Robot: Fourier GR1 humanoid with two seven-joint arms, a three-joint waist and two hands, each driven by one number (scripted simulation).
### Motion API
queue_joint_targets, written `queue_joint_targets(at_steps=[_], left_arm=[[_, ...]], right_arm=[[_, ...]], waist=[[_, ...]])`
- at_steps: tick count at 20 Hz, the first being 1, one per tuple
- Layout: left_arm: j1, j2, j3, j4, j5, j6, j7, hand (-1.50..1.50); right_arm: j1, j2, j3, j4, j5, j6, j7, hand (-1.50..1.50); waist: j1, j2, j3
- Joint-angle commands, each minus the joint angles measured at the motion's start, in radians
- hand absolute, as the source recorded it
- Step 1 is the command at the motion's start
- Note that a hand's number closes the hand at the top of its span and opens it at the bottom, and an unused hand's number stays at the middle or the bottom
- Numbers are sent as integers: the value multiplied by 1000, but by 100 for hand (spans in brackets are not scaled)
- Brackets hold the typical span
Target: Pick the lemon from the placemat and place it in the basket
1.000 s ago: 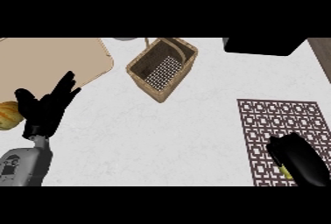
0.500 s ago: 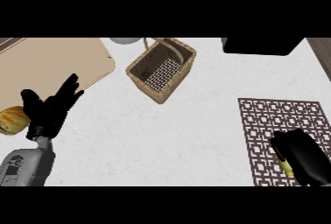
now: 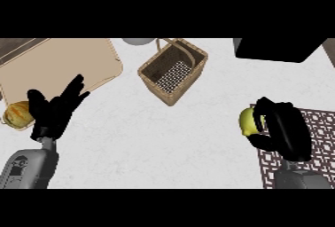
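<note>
The lemon (image 3: 247,121) sits pinched in the right hand (image 3: 282,128); only part-wrapped, it may slip before reaching the basket (image 3: 171,71).

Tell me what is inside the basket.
The basket shows only its woven walls and a perforated floor; nothing lies in it. The lemon is in the right hand, over the counter beside the placemat.

Right hand (image 3: 282,128) rose off the placemat (image 3: 319,133) with the lemon (image 3: 247,121) in its curled fingers and thumb. It shifted left: the lemon, earlier hidden low against the mat pattern under the hand, now showed over bare white counter (image 3: 170,146) just past the mat's left edge. Hand and forearm appeared further up the view than a second before.
</note>
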Motion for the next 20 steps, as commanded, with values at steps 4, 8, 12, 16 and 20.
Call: queue_joint_targets(at_steps=[4, 8, 12, 16, 20], left_arm=[[-24, -11, -26, 3, -5, -16, 2, 0], [-42, -7, -31, 3, -12, -17, 3, 0], [-60, -21, -50, 6, -20, -16, 8, 0], [-80, -18, -43, 15, -17, -14, 16, 0], [-98, -37, -58, 16, -26, -4, 21, 0]], right_arm=[[-224, 38, 63, -72, -118, -71, 340, 150], [-340, 39, 63, -60, -71, -105, 552, 150], [-465, 39, 77, -32, -11, -121, 761, 150], [-622, 39, 87, 33, 72, -102, 987, 150], [-794, 39, 141, 129, 123, -62, 1207, 150]], waist=[[57, 13, -8], [73, 25, -18], [79, 31, -21], [82, 37, -21], [91, 40, -18]])
